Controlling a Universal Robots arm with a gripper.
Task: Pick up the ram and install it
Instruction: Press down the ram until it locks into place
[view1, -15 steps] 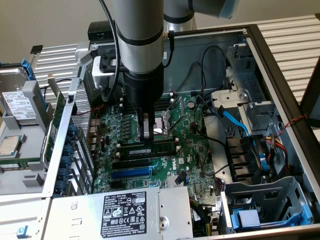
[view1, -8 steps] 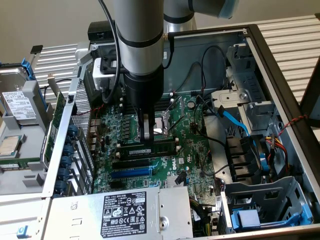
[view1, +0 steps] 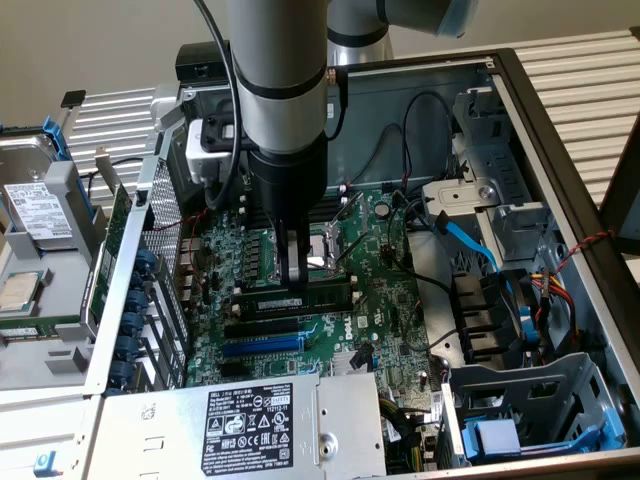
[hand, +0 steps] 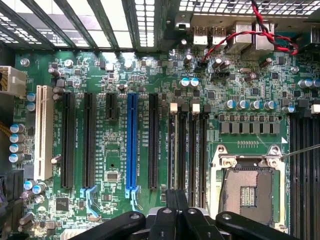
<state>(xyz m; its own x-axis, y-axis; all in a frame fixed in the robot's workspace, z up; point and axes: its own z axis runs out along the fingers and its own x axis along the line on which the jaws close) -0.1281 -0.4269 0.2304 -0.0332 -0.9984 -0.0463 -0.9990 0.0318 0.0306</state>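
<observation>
The ram (view1: 322, 298), a thin green stick with black chips, stands on edge in a long memory slot on the green motherboard (view1: 390, 300), just in front of the CPU socket (view1: 330, 250). My gripper (view1: 293, 283) hangs straight down over it, shut, its fingertips at the stick's top edge near the middle. Nothing is held between the fingers. In the wrist view the black fingers (hand: 172, 200) are pressed together over the row of black memory slots (hand: 192, 150). I cannot tell there which slot holds the stick.
The open computer case has a silver power supply (view1: 250, 425) in front and a drive cage (view1: 530, 400) at the exterior view's right. A blue cable (view1: 470, 240) and black wires cross the board. Black and blue expansion slots (hand: 131, 140) lie beside the memory slots. A hard drive (view1: 40, 210) lies outside.
</observation>
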